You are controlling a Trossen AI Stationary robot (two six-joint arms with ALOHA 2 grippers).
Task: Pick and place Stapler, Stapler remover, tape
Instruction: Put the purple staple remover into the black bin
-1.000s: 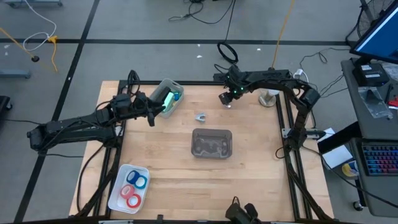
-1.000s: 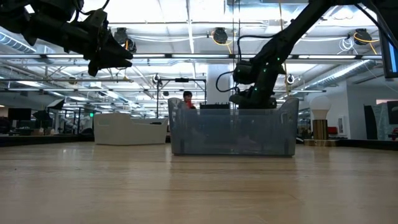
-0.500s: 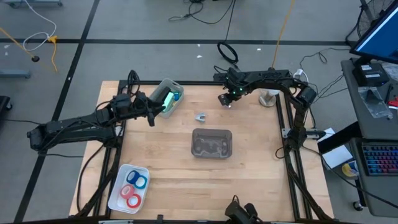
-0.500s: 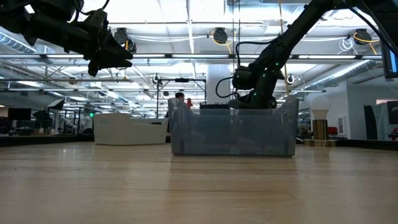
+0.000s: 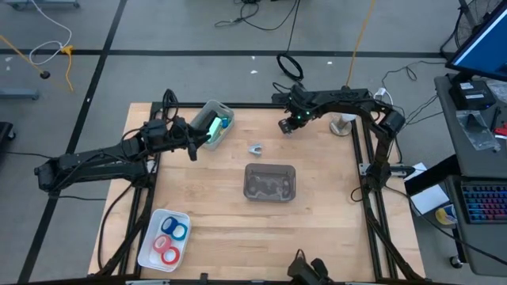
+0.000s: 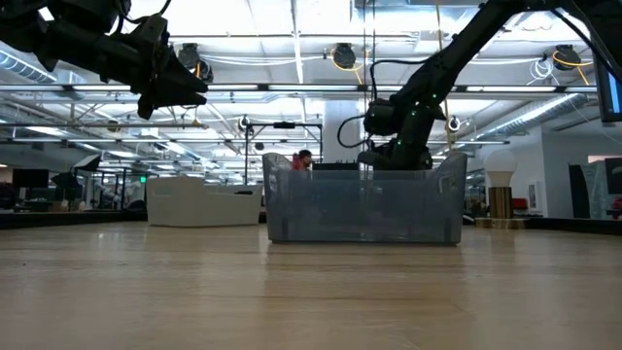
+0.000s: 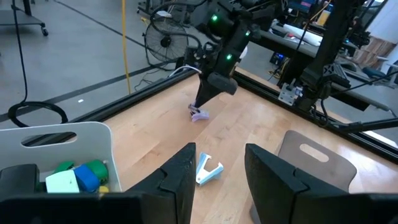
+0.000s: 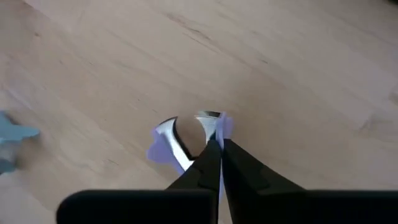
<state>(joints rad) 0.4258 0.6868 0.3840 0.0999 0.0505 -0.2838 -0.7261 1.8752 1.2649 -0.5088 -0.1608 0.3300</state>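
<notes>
Barely shifted, right hand (image 8: 217, 146) (fingers together) pinches purple staple remover (image 8: 186, 138), lying flat.

clear bin (image 6: 362, 206): contents blurred | white bin (image 7: 59, 140): cut off at edge

1. My 2 arms are dark, slim and jointed, with black cables looped along them.
2. My right gripper (image 5: 288, 127) carries small glowing green lights near the wrist.
3. My left gripper (image 7: 217, 180) has 2 broad, matte black fingers (image 7: 177, 183) with rounded edges.
4. My right fingers (image 8: 205, 171) are black and taper to narrow tips.
</notes>
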